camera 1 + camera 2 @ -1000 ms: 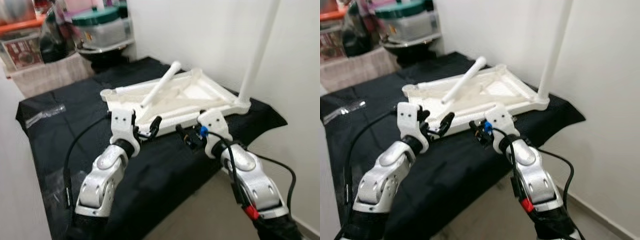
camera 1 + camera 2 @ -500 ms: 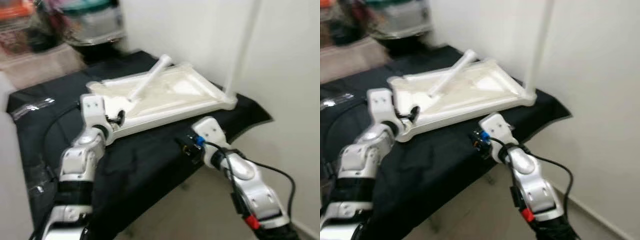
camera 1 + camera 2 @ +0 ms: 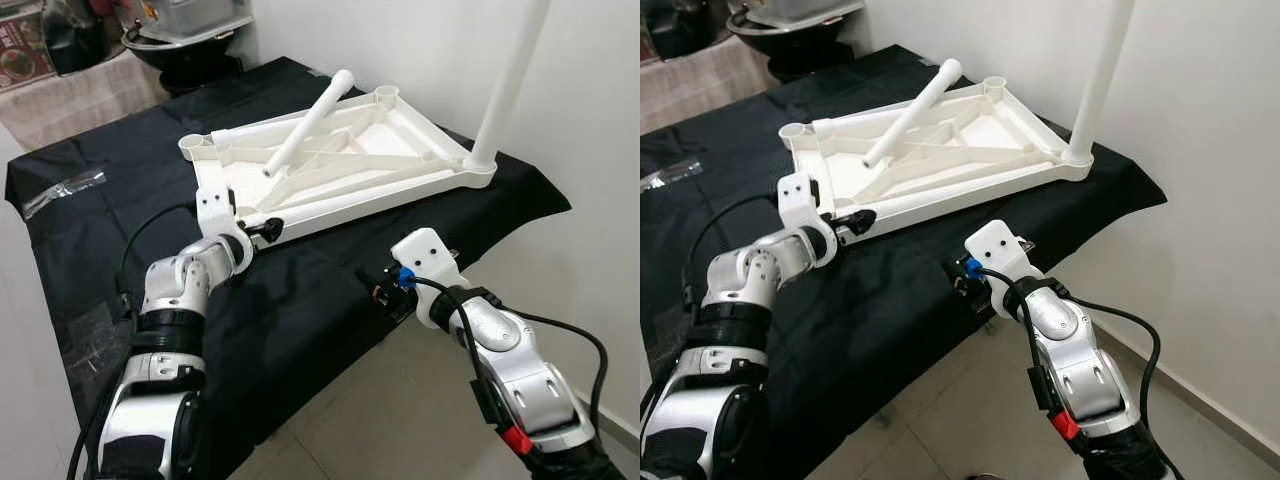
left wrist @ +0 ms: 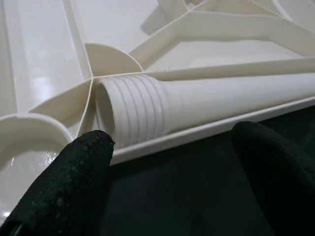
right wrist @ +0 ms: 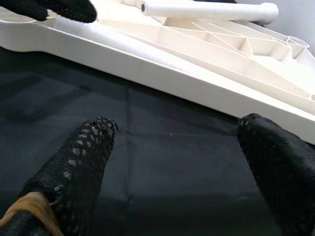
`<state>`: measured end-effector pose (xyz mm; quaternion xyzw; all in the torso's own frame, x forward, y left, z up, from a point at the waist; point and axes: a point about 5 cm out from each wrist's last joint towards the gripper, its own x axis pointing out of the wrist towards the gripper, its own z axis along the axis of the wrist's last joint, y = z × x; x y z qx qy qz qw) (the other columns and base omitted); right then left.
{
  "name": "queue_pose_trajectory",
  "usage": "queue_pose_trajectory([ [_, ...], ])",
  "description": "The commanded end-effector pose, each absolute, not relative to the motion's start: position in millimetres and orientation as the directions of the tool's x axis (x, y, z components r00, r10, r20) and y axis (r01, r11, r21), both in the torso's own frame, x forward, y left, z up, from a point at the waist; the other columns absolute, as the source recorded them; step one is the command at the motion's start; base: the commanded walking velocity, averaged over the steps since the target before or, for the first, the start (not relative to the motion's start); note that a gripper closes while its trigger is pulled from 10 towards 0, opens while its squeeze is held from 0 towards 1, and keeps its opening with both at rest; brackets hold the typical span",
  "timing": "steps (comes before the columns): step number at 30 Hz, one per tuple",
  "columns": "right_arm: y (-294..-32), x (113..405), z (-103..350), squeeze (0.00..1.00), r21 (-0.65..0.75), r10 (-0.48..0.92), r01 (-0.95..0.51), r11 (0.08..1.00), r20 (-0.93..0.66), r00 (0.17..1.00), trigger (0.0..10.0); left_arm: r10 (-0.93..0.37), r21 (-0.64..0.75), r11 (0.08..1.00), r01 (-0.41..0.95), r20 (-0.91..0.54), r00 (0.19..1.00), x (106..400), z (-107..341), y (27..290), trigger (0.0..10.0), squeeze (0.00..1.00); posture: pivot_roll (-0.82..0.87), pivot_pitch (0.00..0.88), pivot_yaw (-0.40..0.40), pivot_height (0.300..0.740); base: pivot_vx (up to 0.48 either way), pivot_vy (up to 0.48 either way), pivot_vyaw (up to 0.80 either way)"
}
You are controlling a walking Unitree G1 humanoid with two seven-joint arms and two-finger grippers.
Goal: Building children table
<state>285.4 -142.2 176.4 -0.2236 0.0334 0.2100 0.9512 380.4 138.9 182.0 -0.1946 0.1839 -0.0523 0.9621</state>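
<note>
The white children's tabletop (image 3: 400, 150) lies upside down on a black cloth. One white leg (image 3: 512, 70) stands upright in its near right corner socket. A second leg (image 3: 305, 125) lies slanted across the ribs. A third leg (image 3: 345, 203) lies along the near rim, its threaded end (image 4: 133, 110) pointing at the near left corner socket (image 4: 29, 142). My left gripper (image 3: 262, 230) is open at that corner, with its fingertips (image 4: 83, 157) just short of the threaded end. My right gripper (image 3: 378, 292) is open over bare cloth, a little short of the near rim (image 5: 162, 69).
A clear plastic bag (image 3: 62, 190) lies on the cloth at the far left. A dark round pot (image 3: 185, 45) stands behind the table. A white wall runs close along the right side. The cloth's front edge (image 3: 330, 385) drops to a beige floor.
The camera has shifted. My left gripper has moved left along the near rim to the corner by the leg's threaded end. My right gripper has drawn back from the rim over the cloth.
</note>
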Motion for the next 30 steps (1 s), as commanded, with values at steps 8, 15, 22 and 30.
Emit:
queue_pose_trajectory([
  [8, -145.7, 280.1, 179.5, 0.00, -0.421, 0.380, -0.418, 0.805, -0.175, 0.908, 10.0, -0.122, -0.406, 0.913, -0.048, -0.382, 0.916, 391.3, 184.3, 149.4, 10.0, 0.00, -0.16, 0.171, 0.010, 0.740, 0.000, 0.000, 0.00],
  [15, -146.0, 278.8, 183.3, 0.00, -0.423, 0.378, -0.416, 0.805, -0.174, 0.909, 10.0, -0.130, -0.432, 0.900, -0.058, -0.394, 0.910, 396.0, 184.9, 150.5, 10.0, 0.00, -0.17, 0.180, 0.006, 0.740, 0.000, 0.000, 0.00],
  [22, -145.7, 277.1, 186.7, 0.00, -0.425, 0.380, -0.416, 0.804, -0.171, 0.909, 10.0, -0.152, -0.451, 0.891, -0.049, -0.400, 0.904, 399.1, 185.9, 148.3, 10.0, 0.00, -0.19, 0.191, 0.006, 0.740, 0.000, 0.000, 0.00],
  [30, -145.6, 275.2, 190.2, 0.00, -0.425, 0.377, -0.413, 0.805, -0.170, 0.910, 10.0, -0.186, -0.474, 0.880, -0.032, -0.406, 0.895, 403.2, 189.2, 145.5, 10.0, 0.00, -0.19, 0.196, 0.006, 0.740, 0.000, 0.000, 0.00],
])
